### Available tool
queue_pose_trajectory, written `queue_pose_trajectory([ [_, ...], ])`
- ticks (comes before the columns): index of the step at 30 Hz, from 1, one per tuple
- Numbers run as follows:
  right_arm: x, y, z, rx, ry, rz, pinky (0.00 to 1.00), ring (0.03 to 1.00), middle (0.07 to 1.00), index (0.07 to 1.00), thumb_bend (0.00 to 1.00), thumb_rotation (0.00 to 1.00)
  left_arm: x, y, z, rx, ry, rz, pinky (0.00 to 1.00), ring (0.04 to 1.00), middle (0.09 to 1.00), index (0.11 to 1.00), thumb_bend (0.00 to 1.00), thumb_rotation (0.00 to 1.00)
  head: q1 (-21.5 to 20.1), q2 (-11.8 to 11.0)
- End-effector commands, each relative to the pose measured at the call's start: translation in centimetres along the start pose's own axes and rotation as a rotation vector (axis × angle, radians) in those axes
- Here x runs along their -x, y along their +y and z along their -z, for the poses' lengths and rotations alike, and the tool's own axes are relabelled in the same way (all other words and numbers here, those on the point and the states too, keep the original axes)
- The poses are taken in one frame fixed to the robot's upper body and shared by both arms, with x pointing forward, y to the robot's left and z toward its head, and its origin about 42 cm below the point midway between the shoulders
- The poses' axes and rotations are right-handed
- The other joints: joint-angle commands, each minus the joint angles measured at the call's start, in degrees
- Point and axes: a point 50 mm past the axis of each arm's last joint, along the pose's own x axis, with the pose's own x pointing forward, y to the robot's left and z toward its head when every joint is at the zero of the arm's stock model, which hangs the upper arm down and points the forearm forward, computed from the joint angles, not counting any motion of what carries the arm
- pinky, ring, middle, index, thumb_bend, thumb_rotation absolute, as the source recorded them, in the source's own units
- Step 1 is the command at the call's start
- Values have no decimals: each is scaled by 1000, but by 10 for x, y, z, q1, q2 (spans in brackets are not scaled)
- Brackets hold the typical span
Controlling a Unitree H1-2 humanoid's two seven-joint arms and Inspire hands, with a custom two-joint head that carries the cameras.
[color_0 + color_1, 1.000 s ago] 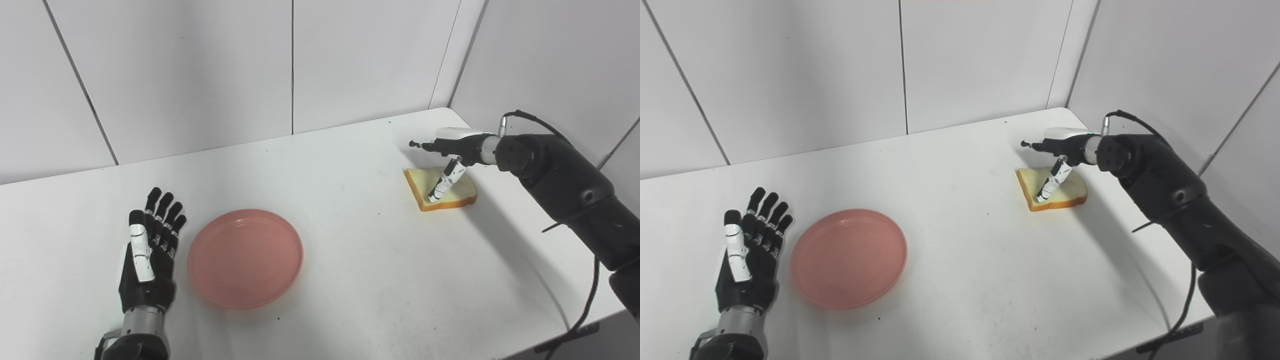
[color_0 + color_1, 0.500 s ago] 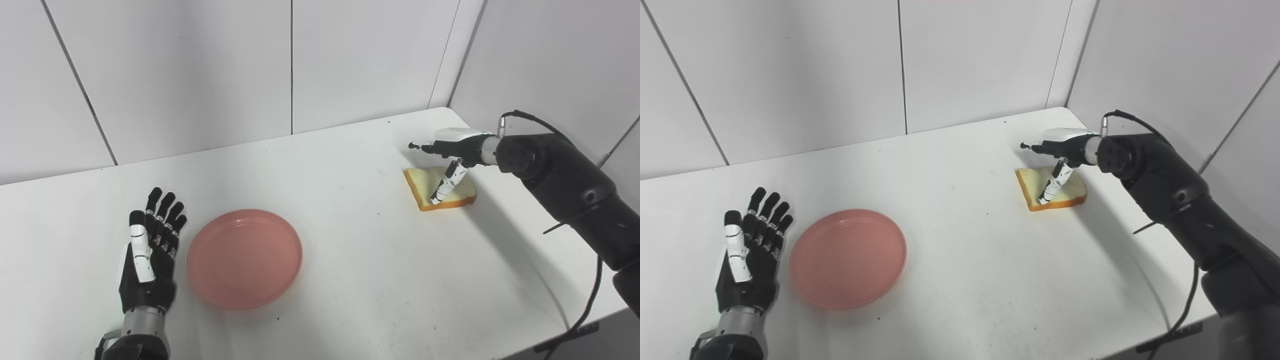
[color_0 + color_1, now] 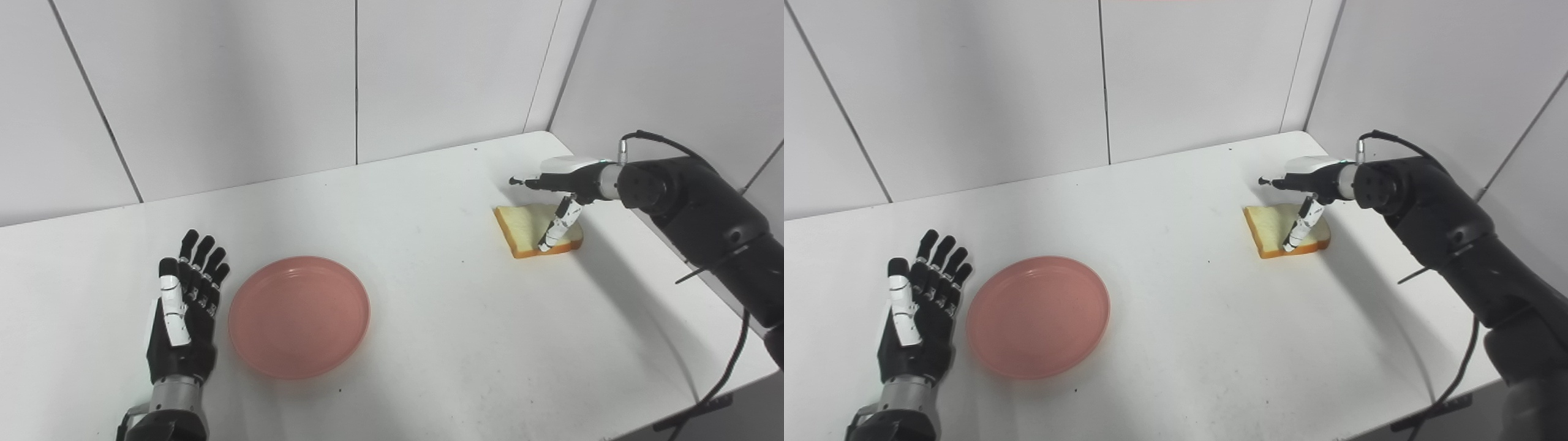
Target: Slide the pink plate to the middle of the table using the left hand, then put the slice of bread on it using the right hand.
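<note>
Pink plate (image 3: 299,316) flat on the white desk (image 3: 429,343), left of its middle and nearer the front edge, with the left hand (image 3: 180,318) just beside its left rim, palm facing the plate, fingers extended, holding nothing. Bread (image 3: 531,229) flat near the right edge, toward the far right corner, well apart from the plate. Right hand (image 3: 560,190) above the bread, fingers stretched level and apart, thumb (image 3: 555,228) angled down to the slice's near right part, gripping nothing
</note>
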Motion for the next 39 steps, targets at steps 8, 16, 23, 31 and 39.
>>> queue_pose_trajectory([
  [8,12,-13,2,75,-14,45,904,987,991,1000,1000,342,-4,-7,-11,-11,-48,27,954,943,960,949,686,1000,1,4],
  [16,10,-7,-3,80,-20,31,935,1000,1000,999,1000,375,-4,-8,-11,-11,-48,25,952,943,959,950,679,999,1,4],
  [23,10,-3,-5,76,-28,36,899,988,980,973,1000,325,-3,-7,-11,-9,-47,26,953,942,960,950,682,998,0,5],
  [31,10,-2,-3,81,-15,57,866,963,960,954,1000,291,-2,-9,-13,-1,-48,24,951,941,954,946,670,997,0,8],
  [39,9,1,-3,95,-13,80,876,946,946,934,945,214,-2,-9,-14,-5,-46,25,951,941,956,949,672,1000,0,10],
])
